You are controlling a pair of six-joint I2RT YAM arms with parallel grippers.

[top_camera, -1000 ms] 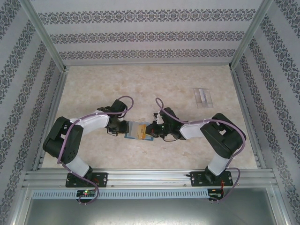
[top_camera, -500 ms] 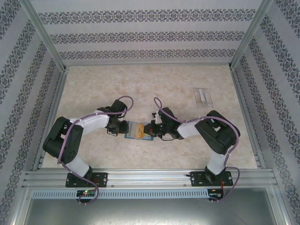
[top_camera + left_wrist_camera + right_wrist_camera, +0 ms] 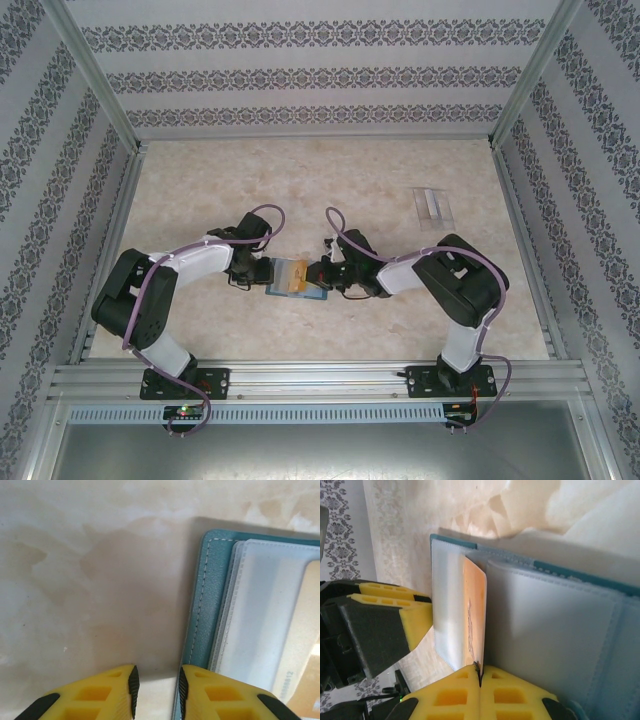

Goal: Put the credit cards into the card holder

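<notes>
container: one card holder (image 3: 296, 277), teal, lies open and flat on the counter (image 3: 330, 180), about midway between the left and right edges and nearer the near edge than the far. its clear inner pockets (image 3: 555, 630) face up. one credit card (image 3: 475, 615), orange-tan, lies slanted, broad face up, over the left pocket beside the fold; how far it sits in a pocket cannot be told.

count: one holder, one card, one clear stand (image 3: 432, 207).

left jaws: slightly parted, gripping nothing, bare counter in the gap; one finger (image 3: 220, 692) rests over the holder's left edge. right jaws: clenched on the card's near edge, over the holder's fold. the stand lies well apart, near the right edge.
</notes>
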